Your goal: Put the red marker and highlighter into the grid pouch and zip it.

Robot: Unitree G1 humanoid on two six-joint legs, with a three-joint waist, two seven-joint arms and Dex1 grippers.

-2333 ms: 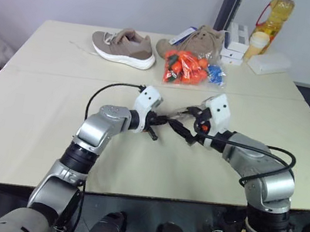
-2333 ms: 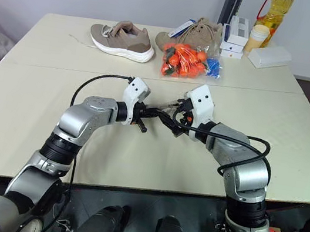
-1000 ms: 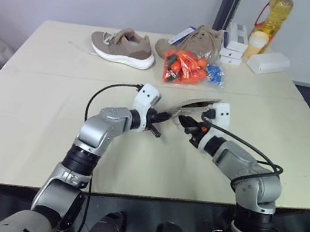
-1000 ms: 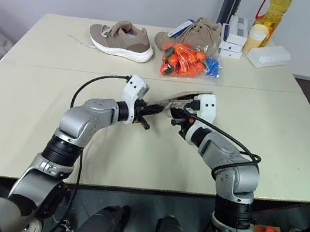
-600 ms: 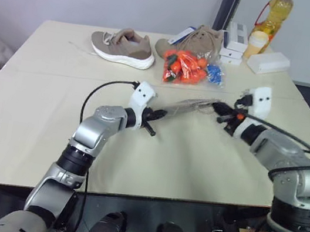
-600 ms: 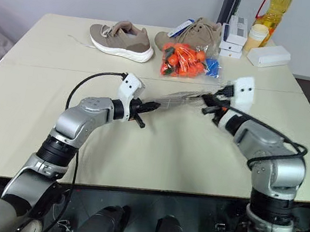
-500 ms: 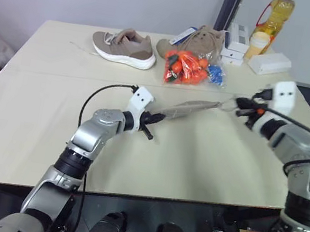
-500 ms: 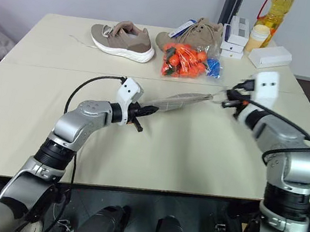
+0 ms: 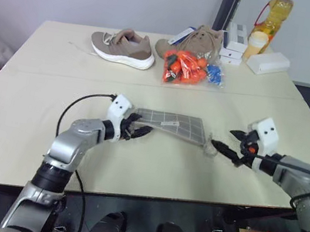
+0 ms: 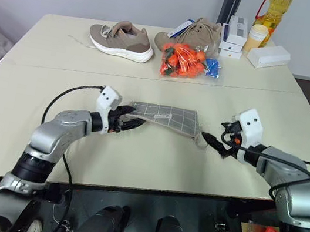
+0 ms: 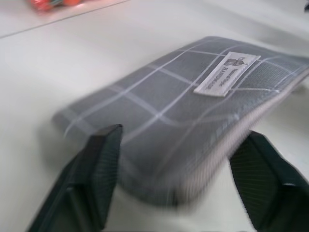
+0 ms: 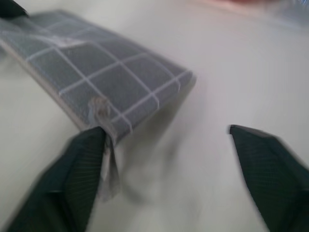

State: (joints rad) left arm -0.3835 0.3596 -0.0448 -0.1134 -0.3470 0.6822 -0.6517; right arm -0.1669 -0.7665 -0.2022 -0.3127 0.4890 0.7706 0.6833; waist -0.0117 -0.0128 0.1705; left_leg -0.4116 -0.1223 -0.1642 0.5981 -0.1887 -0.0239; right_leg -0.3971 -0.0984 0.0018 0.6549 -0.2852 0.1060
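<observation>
The grid pouch is tilted just above the tabletop between the 2 claws — left claw wide at 1 end, right claw wide, holding nothing.

One grid pouch, two shoes, one bag of orange items, one oil bottle.

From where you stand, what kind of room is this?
Probably a lab or test room, not a home: a plain table holds unrelated props, such as shoes, a bag of orange bits and an oil bottle.
</observation>
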